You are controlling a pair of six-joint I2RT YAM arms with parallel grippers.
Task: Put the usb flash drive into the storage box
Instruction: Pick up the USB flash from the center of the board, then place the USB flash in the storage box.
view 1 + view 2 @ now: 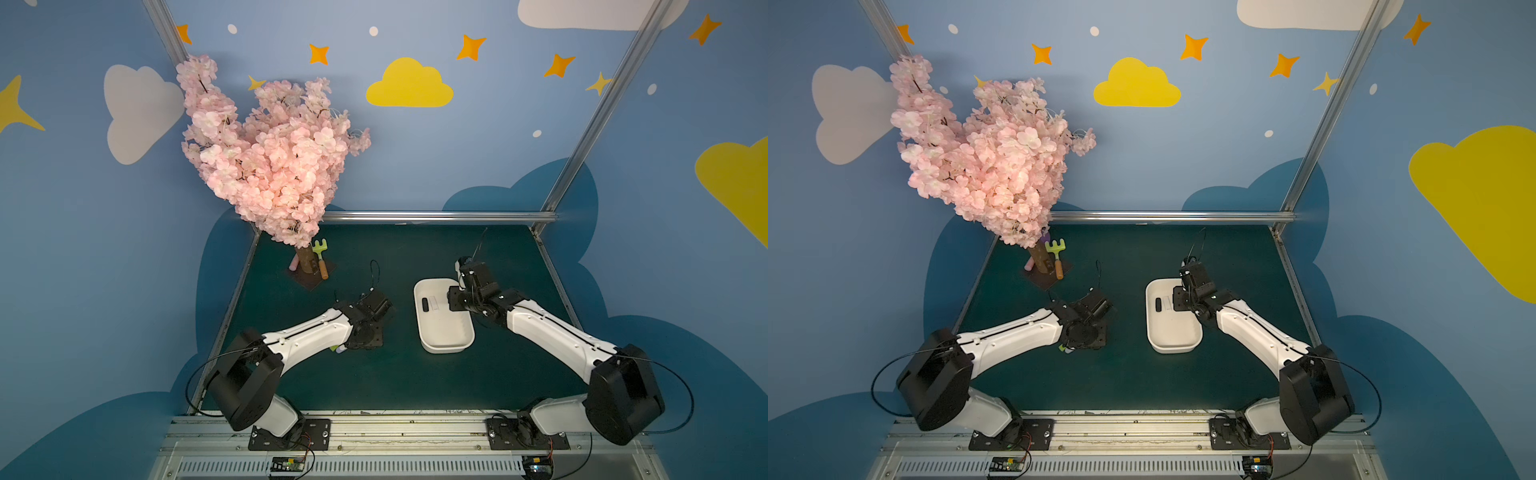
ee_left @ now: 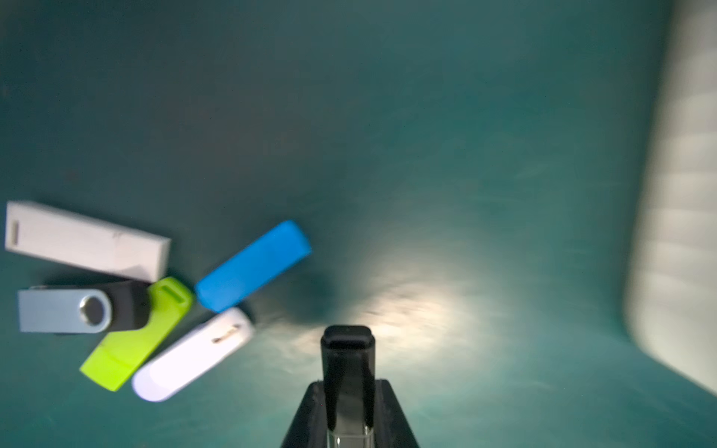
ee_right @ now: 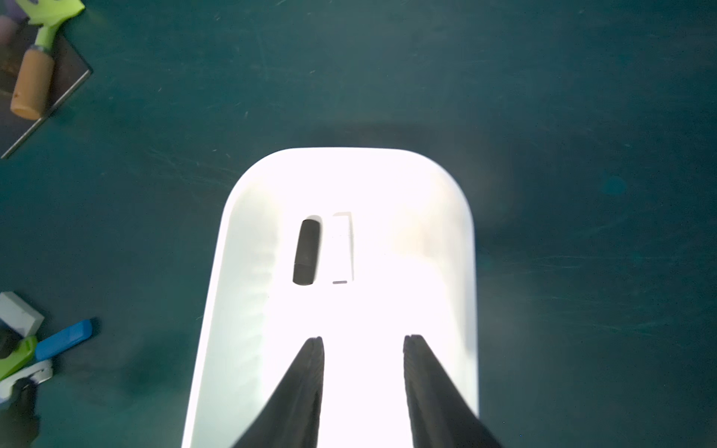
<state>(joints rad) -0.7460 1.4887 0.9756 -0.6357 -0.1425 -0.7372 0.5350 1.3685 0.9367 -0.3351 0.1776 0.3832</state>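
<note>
While my left gripper (image 2: 348,388) is clenched on a black usb flash drive (image 2: 346,349) above the mat (image 1: 374,374), the storage box (image 1: 443,352) lies to its right, apart from it. 2 drives are already inside, a black one (image 3: 306,252) and a white one (image 3: 343,248), side by side in its far half. I judge the step is the carry across, so I want the drive level, high enough to clear the box's left rim, then lowered over the bare near half. My right gripper (image 3: 362,343) hangs parted and empty above the box's far-right part, so I would stay near of it. 5 loose drives (image 2: 163,310) cluster under my left arm, left of the box; open mat lies between them and the rim.
</note>
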